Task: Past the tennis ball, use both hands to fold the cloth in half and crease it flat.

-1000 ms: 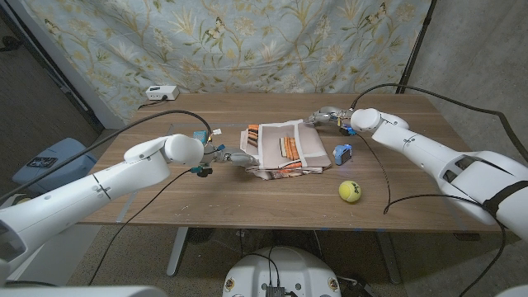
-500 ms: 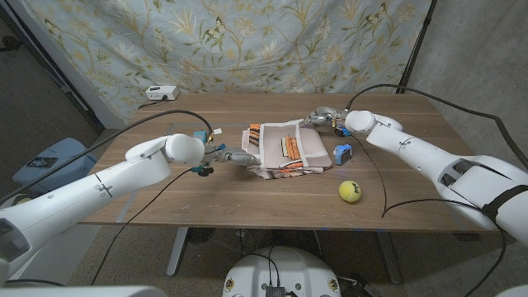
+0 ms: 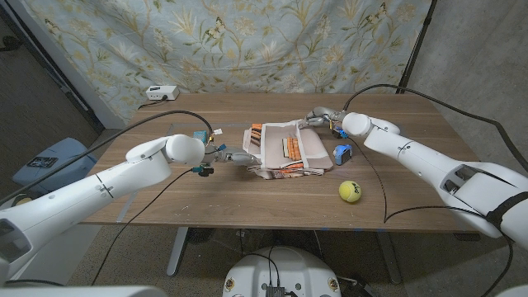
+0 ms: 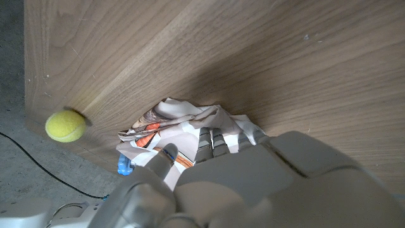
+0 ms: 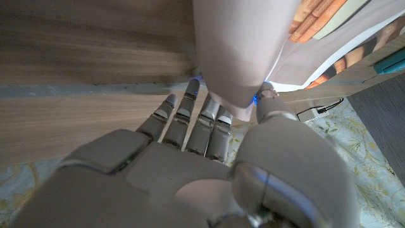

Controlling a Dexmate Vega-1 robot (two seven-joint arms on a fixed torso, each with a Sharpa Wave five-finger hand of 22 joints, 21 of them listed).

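My left hand (image 3: 233, 156) pinches near corner of white cloth with orange-striped print (image 3: 289, 150), mid-tabletop past yellow-green fuzzy tennis ball (image 3: 350, 191). My right hand (image 3: 318, 117) grips far corner. Risks: thin pinch slipping, uneven pull skewing fold, cloth snagging small blue object (image 3: 342, 153) just beside it.

Soft, even indoor light falls from above in the head view, which is sharp throughout; the table (image 3: 206, 186) shows no glare, and the tennis ball (image 3: 350, 191) casts only a faint shadow. In the left wrist view the left robot hand (image 4: 253, 183) is close to the lens and soft, with a dim shadow on the wood beyond its fingers. In the right wrist view the right robot hand (image 5: 209, 171) is blurred, and the cloth (image 5: 243, 50) just past its fingertips glows pale, almost washed out.
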